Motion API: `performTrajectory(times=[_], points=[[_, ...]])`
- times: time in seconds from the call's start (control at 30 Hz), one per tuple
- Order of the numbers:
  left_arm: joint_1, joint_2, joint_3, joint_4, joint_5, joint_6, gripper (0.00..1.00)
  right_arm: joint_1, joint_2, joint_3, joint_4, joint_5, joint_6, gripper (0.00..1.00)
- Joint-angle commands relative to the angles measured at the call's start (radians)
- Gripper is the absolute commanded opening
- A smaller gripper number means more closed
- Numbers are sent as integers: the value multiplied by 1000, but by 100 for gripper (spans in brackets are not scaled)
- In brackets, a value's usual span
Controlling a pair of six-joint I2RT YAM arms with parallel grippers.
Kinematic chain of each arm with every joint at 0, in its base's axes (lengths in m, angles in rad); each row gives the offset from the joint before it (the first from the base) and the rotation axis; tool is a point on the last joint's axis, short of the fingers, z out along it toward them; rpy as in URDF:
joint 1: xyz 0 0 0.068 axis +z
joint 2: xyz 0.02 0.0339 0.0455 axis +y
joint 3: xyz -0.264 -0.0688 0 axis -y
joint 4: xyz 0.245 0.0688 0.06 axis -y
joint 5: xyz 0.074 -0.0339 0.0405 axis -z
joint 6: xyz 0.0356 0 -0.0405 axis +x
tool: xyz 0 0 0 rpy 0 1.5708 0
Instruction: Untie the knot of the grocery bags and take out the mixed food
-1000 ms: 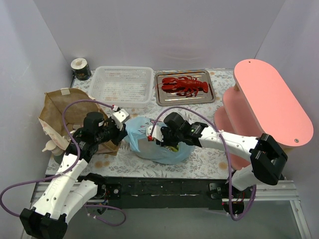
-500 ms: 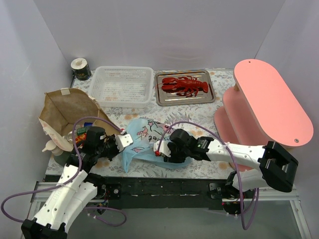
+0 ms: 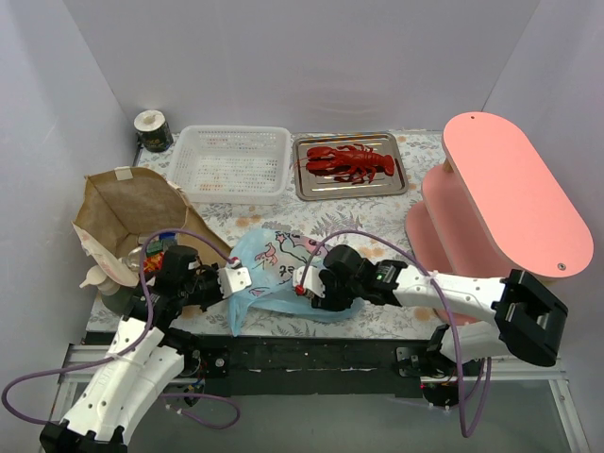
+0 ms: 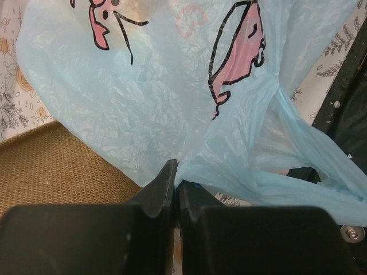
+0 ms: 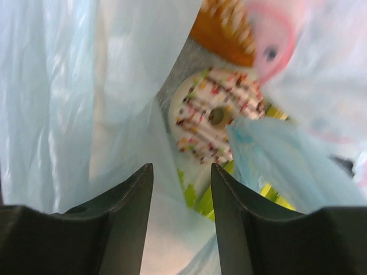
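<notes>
The left gripper (image 4: 176,186) pinches the blue bag (image 4: 172,97) tight. The right gripper (image 5: 182,189) is partly open at the bag's mouth, just above a sprinkled donut (image 5: 215,120) inside

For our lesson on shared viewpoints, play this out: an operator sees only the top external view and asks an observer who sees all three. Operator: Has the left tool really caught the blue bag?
Observer: Yes, the left wrist view shows the left tool shut on a fold of the blue bag.
Operator: And the other one?
Observer: The right tool is open, bag plastic on either side.
Operator: Any food ahead of it?
Observer: A white sprinkled doughnut, with an orange piece beyond it.
</notes>
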Motion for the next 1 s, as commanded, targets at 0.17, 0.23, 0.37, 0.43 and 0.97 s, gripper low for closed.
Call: performTrajectory(times=[0.17,0.23,0.37,0.43,0.97], points=[[0,55,36,91,15,-66,0,-16,104,162,14,-99,-62,57],[-1,65,45,95,21,-83,0,-22,117,165,0,-148,-88,60],[-1,64,53,118,24,-107,0,-25,124,153,26,-109,-94,61],[-1,58,53,122,18,-115,0,-34,126,162,54,-81,-86,61],[-1,133,116,255,58,-316,0,-208,285,346,64,-69,-13,57]])
